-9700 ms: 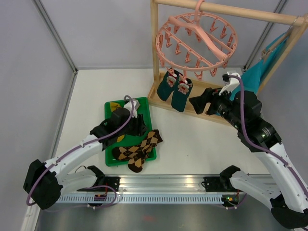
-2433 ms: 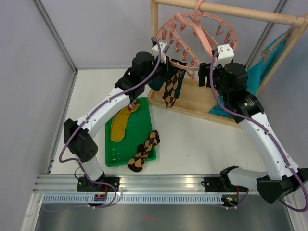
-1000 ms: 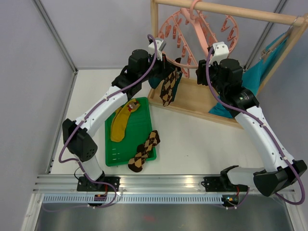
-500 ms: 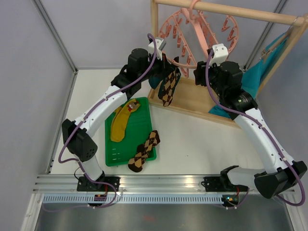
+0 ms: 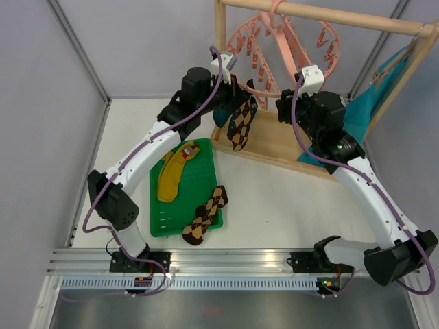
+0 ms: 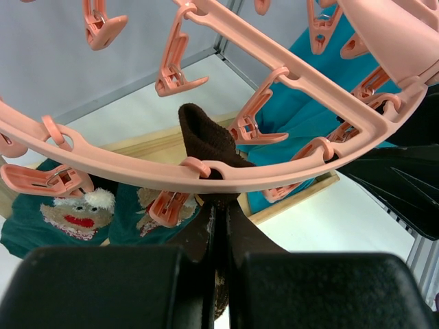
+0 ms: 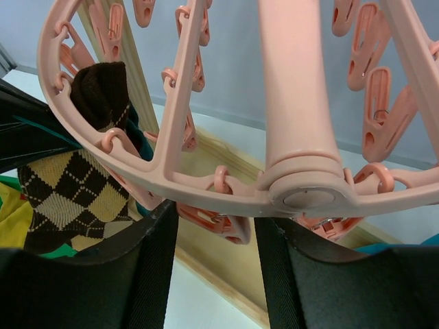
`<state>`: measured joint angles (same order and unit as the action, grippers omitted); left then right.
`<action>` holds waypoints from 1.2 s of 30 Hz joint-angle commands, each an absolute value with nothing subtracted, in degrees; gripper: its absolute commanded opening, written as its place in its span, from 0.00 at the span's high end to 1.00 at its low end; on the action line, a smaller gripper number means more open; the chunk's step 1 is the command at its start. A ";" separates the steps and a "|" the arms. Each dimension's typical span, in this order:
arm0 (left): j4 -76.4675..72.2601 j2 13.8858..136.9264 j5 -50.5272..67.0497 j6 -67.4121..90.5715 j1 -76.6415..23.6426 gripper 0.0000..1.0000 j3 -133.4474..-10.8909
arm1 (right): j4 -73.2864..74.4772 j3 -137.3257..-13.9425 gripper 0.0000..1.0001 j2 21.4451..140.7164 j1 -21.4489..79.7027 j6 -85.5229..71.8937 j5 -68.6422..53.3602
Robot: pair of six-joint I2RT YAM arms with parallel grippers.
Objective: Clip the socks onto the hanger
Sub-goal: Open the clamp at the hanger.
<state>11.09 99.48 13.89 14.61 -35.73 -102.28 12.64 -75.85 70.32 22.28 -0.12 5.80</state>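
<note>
Up under the near rim of the hanger [image 5: 282, 44], argyle sock [image 5: 240, 125] hanging, long axis 12-to-6, dark cuff on top, toe down above the wooden rack base [image 5: 271, 145]. From left wrist view, cuff [image 6: 206, 137] straight at 12 o'clock from left fingers [image 6: 194, 236], poking up past the ring [image 6: 137, 168] and touching it. Left fingers clenched on the sock just below the cuff, no gap showing between them. Nearest free clip [image 6: 168, 205] at 9 o'clock of the fingertips, hanging under the ring, beside the cuff, not on it. Sock not yet clipped.

From right wrist view, same sock [image 7: 75, 185] off at 9 o'clock, well to the side of right fingers [image 7: 154, 274]. Right fingers about half parted, bracketing another clip [image 7: 219, 219] under the rim at 12 o'clock. Clip filling the gap; squeezing it or only framing it: cannot tell.

Left arm nearer the sock, as its carrier; right arm nearer the ring's clips. Likely need for next move: cuff and an opened clip brought together, so sideways gap between cuff and clip the thing to watch.

Teal figure socks [image 6: 75, 212] lower, at 8 o'clock of the cuff. Farther out, second argyle sock [image 5: 206, 214] and yellow sock [image 5: 171, 175] on green tray [image 5: 209, 164] on the tabletop [image 5: 288, 205], at 6 to 7 o'clock of the hanger.
</note>
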 commanded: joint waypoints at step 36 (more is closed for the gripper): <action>0.35 82.45 25.29 14.50 -35.60 0.98 -77.80 | 13.00 -80.77 1.00 70.13 22.59 -11.69 3.43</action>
